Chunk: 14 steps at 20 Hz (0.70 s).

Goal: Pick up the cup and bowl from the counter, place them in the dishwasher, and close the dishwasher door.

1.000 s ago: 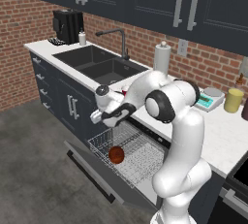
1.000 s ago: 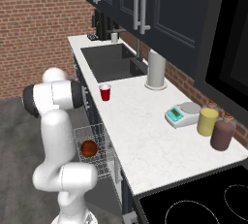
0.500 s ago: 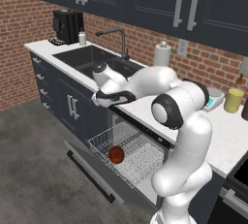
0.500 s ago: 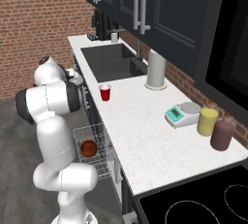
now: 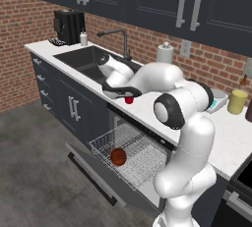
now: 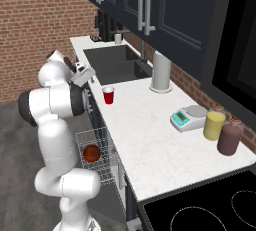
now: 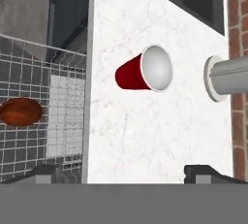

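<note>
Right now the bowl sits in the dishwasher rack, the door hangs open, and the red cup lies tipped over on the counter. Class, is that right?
Not quite. The cup is not tipped over: it stands upright on the counter, as the right base view shows. The rest holds: the bowl is in the rack and the dishwasher door is open.

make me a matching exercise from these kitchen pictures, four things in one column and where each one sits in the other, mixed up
Things
1. small red tapered plastic cup
2. shallow round reddish-brown bowl
3. teal-and-white kitchen scale
4. black coffee machine

Places
A. in the white wire rack of the open dishwasher
B. far end of the white marble-like counter, beyond the sink
C. upright on the counter, near its front edge
D. on the counter beside the yellow jar

Pairs: 1-C, 2-A, 3-D, 4-B
</note>
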Tool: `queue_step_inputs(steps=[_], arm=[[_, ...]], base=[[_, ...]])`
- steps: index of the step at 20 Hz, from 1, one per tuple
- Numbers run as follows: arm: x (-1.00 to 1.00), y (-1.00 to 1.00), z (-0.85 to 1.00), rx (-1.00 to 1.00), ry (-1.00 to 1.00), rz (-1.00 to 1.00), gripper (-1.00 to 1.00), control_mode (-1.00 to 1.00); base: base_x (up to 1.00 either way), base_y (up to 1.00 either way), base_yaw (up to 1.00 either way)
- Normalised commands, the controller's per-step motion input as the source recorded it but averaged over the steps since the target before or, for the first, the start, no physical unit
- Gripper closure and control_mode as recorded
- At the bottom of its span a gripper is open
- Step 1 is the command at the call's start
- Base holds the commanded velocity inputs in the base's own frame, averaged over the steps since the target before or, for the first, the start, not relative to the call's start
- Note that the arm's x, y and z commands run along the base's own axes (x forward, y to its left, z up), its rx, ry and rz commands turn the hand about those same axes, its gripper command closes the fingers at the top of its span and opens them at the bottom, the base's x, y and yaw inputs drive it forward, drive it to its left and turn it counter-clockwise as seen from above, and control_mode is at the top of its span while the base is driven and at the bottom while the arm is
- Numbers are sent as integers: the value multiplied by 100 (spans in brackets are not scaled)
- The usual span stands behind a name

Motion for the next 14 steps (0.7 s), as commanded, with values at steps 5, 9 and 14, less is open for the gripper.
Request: queue_step_inputs(steps=[5,9,14], arm=[[51,-43,-51,-18,29,2,-100,-100],[46,-27,-19,-4,10,0,-100,-100],[37,-8,-14,-1,2,0,-100,-100]], base=[[0,0,0],[0,0,0],[0,0,0]])
